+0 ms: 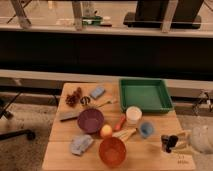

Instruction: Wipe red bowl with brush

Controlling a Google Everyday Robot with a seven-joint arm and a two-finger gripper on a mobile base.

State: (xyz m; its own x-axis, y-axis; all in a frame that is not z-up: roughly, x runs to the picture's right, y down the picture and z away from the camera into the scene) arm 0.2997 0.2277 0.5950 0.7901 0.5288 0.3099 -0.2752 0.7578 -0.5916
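Note:
The red bowl (112, 151) stands upright at the table's front edge, just left of centre. My gripper (172, 142) reaches in from the right, high over the table's front right part, about a bowl's width to the right of the red bowl. Its pale fingers (181, 134) are closed around a short black brush (167, 143), whose dark end points left toward the bowl. The brush is clear of the bowl.
A purple bowl (90, 120) sits behind the red one, with an orange ball (106, 131) between them. A blue cup (146, 130), white cup (133, 115) and orange-handled utensil (120, 122) lie near centre. Green tray (145, 94) at back right; grey bar (69, 116) and cloth (81, 144) at left.

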